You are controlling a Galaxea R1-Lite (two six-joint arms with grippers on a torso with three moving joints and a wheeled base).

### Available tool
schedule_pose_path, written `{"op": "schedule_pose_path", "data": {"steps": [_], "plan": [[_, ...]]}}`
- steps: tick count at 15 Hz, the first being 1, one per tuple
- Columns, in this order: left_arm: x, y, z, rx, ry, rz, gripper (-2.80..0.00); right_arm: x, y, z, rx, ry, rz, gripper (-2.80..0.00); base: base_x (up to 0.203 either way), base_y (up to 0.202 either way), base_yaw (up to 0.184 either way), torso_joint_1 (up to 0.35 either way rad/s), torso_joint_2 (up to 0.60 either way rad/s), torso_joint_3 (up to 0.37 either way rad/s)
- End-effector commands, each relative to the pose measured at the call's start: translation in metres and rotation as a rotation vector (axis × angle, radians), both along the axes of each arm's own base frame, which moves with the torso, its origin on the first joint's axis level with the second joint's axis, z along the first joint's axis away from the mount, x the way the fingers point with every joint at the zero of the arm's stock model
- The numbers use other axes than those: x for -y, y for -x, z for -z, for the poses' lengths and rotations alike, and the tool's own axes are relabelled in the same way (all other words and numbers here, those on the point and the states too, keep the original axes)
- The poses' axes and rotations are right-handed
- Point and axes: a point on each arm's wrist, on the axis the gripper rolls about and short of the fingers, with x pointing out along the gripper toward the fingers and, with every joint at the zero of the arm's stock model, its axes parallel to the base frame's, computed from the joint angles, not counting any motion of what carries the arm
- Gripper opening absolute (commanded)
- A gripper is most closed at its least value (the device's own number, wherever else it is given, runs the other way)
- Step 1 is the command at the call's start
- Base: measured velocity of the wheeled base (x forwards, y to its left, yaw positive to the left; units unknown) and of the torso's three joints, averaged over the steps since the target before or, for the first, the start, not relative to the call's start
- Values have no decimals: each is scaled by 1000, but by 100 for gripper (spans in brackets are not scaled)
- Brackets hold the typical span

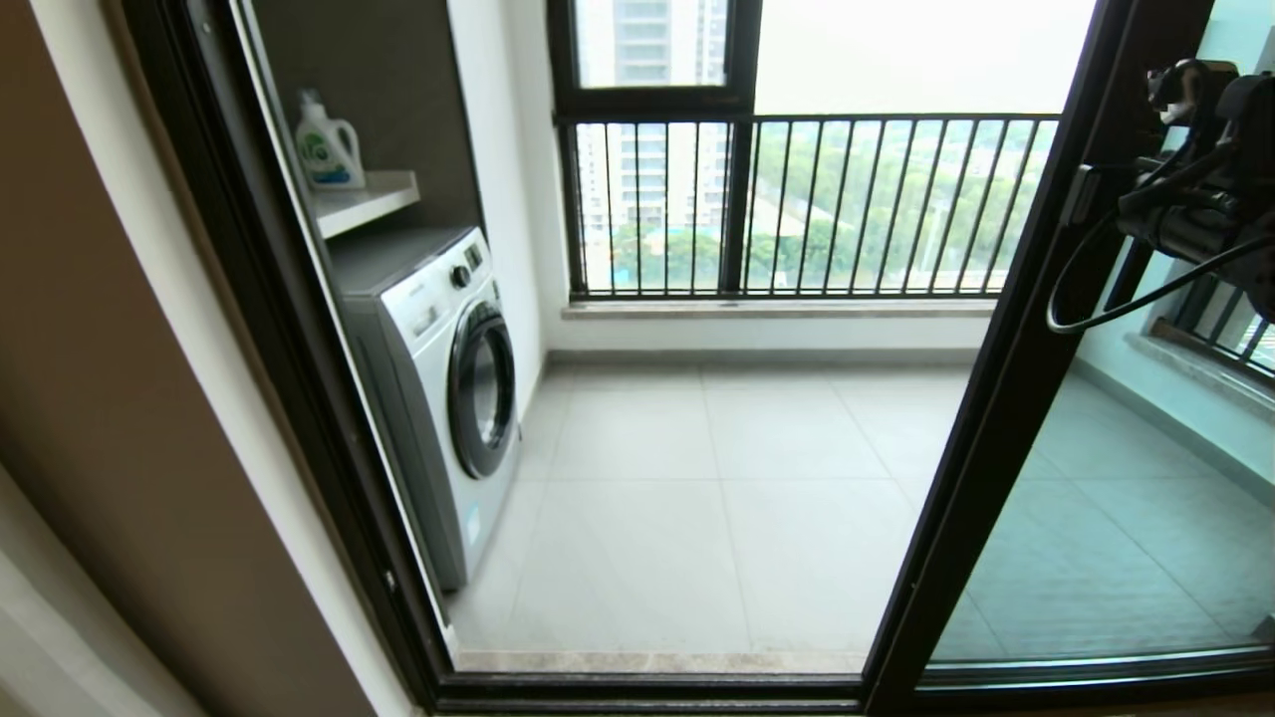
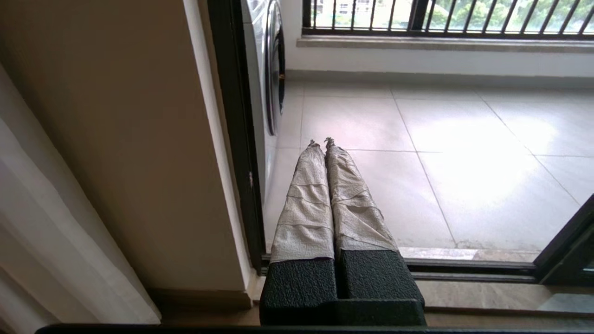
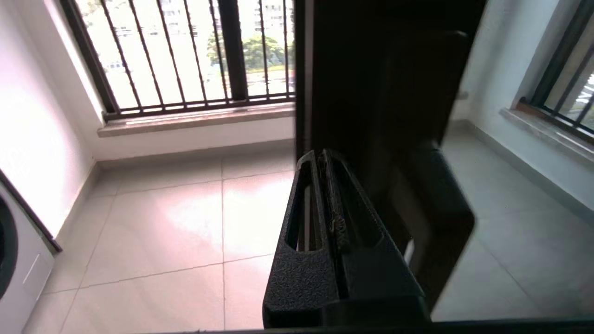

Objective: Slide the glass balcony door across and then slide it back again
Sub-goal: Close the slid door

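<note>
So here's where I'm at with the tall clear glass balcony door in its slim black metal frame point(image 1: 1006, 398). It's sitting over on my right side, with the doorway wide open to its left, so I'd guess the "slide it across" half is either done or not begun, can't say which.

The thing that matters: the door's leading upright runs floor to ceiling, and my right gripper point(image 3: 325, 157) is right up against it, up near the small black bar handle point(image 1: 1081, 194). The upright lies just to the right of my fingertips, long axis vertical, so any push has to go sideways along the floor track point(image 1: 647, 687), not into the glass. My right fingers are pressed together, nothing between them, more of a flat paddle against the frame than a grip. Whether they're actually touching the metal, I honestly can't tell.

My left gripper point(image 2: 322, 141) is parked low by the beige wall point(image 2: 116, 139) at the left jamb, cloth-wrapped fingers closed on nothing, well apart from the door. So right arm is clearly the nearer one.

View differences: the head camera shows the whole opening, the white front-loading washing machine point(image 1: 448, 388) and the black railing bars point(image 1: 797, 204), but my right arm there is just a tangle of cables. Only the right wrist camera shows the fingertips next to the dark upright.
</note>
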Motion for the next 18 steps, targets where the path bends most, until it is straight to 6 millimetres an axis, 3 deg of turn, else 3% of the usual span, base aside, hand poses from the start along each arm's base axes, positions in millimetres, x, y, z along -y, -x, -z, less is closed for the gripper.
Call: {"op": "schedule_pose_path", "data": {"steps": [1,5,7,12,15,18], "plan": [[0,0,0,-3,1,2,-280,-1,7,-8,20,5,4,-280,0,0,0,0,0,0],[0,0,0,-3,1,1,-280,-3,32,-36,94,24,11,-280,0,0,0,0,0,0],[0,0,0,-3,1,1,-280,11,44,-40,98,29,57,-280,0,0,0,0,0,0],[0,0,0,-3,1,0,-280,59,37,-8,4,12,175,-280,0,0,0,0,0,0],[0,0,0,-3,1,1,-280,72,25,13,-49,-4,199,-280,0,0,0,0,0,0],[0,0,0,-3,1,0,-280,72,18,20,-64,-8,191,-280,0,0,0,0,0,0]]}}
